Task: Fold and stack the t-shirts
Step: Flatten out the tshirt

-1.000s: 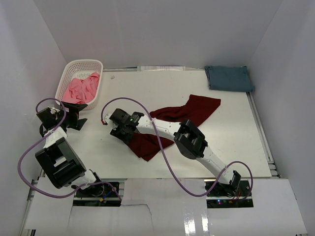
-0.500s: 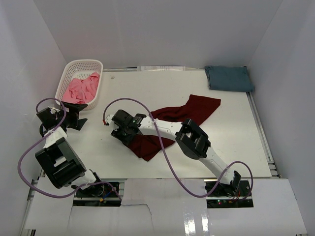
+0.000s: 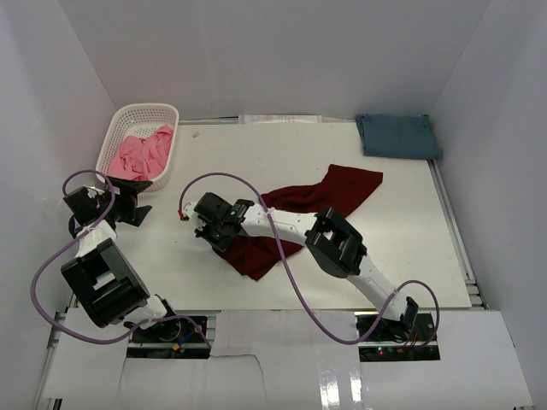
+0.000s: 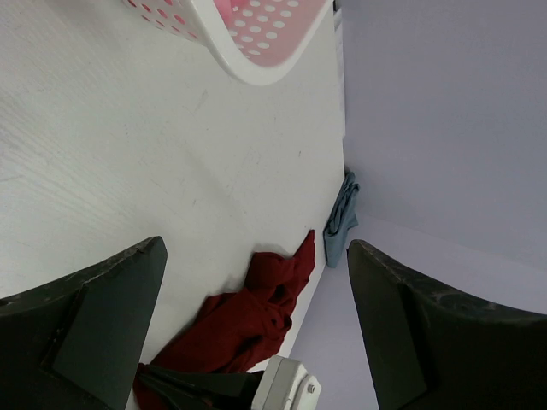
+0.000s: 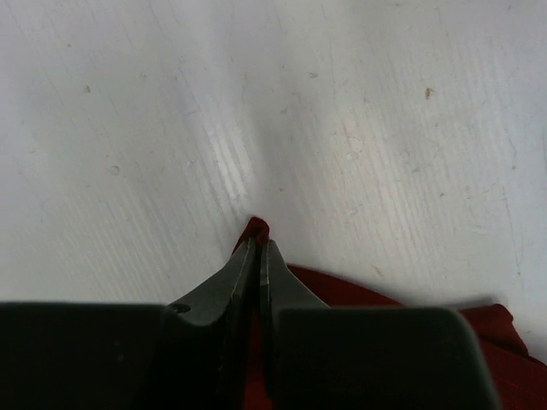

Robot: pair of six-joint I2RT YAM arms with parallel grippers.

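Note:
A dark maroon t-shirt (image 3: 320,198) lies crumpled across the middle of the table, also seen in the left wrist view as the maroon t-shirt (image 4: 248,316). My right gripper (image 3: 208,229) is at its near left end, shut on a pinch of maroon cloth (image 5: 256,229) that pokes out past the fingertips. A slate-blue t-shirt (image 3: 397,136) lies folded at the far right corner. The pink t-shirt (image 3: 141,154) sits bunched in the white basket (image 3: 162,112). My left gripper (image 3: 128,198) hangs open at the left, below the basket, holding nothing.
White walls close in the table on the left, back and right. The basket (image 4: 256,73) stands at the far left corner. A purple cable (image 3: 226,177) loops over the right arm. The right arm stretches diagonally across the table's front half.
The right gripper slid slightly toward the front along the maroon t-shirt's near left end and its jaws closed on the cloth. The left arm has not moved.

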